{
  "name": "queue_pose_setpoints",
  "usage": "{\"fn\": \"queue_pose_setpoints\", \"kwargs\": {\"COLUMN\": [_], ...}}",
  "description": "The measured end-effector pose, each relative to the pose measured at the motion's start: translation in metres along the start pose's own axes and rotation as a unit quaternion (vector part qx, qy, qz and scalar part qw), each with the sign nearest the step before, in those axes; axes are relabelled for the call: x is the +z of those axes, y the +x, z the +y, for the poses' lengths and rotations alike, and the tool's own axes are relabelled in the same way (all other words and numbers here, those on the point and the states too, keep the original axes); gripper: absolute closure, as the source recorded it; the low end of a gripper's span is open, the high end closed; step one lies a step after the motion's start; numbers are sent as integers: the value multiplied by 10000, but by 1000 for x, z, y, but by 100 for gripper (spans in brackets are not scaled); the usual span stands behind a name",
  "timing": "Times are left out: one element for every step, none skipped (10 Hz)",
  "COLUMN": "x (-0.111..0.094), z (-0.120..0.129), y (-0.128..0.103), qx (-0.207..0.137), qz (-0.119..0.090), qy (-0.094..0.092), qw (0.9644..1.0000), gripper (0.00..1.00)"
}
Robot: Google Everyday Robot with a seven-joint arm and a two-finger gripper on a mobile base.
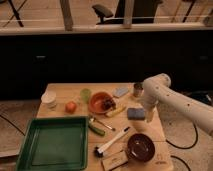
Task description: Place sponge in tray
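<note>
The slate-blue sponge (pixel 135 113) lies flat on the wooden table (pixel 65 91), right of centre. The large green tray (pixel 30 150) sits at the table's front left and holds nothing that I can see. My white arm reaches in from the right and bends down. My gripper (pixel 149 117) hangs just right of the sponge, at the sponge's right edge and low over the table. I cannot tell whether it touches the sponge.
A paler grey-blue pad (pixel 120 92) and a can (pixel 138 89) lie behind the sponge. An orange bowl (pixel 97 103), yellow item (pixel 114 112), green cup (pixel 86 95), orange fruit (pixel 71 106) and white cup (pixel 49 99) stand mid-table. A dark-red bowl (pixel 140 146), brush (pixel 112 141) and green vegetable (pixel 97 130) lie in front.
</note>
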State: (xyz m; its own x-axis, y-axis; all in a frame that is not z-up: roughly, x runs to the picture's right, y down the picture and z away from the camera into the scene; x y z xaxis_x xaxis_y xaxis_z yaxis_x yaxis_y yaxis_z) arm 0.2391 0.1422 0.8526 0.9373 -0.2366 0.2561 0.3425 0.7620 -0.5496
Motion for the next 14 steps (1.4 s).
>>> {"fn": "queue_pose_setpoints", "kwargs": {"x": [2,4,5,7,10,12,15,18,18,20,20,24,25,27], "z": [1,0,0,0,1,1,1,1,1,1,1,1,0,0], "y": [0,0,0,0,0,1,2,2,2,2,2,3,2,2], "qx": [-10,-20,-42,-51,-68,-97,-139,-163,-195,-217,-235,-274,-309,-337], "qz": [-33,-75,-110,-135,-190,-221,-261,-283,-302,-314,-327,-365,-383,-399], "qy": [-29,-47,-70,-82,-110,-127,-161,-184,-191,-208,-211,-234,-247,-259], "qw": [10000,10000,9999,9999,9997,9996,9994,9993,9992,9991,9990,9987,9985,9983], "gripper": [20,20,20,20,20,20,20,20,20,20,20,20,20,20]}}
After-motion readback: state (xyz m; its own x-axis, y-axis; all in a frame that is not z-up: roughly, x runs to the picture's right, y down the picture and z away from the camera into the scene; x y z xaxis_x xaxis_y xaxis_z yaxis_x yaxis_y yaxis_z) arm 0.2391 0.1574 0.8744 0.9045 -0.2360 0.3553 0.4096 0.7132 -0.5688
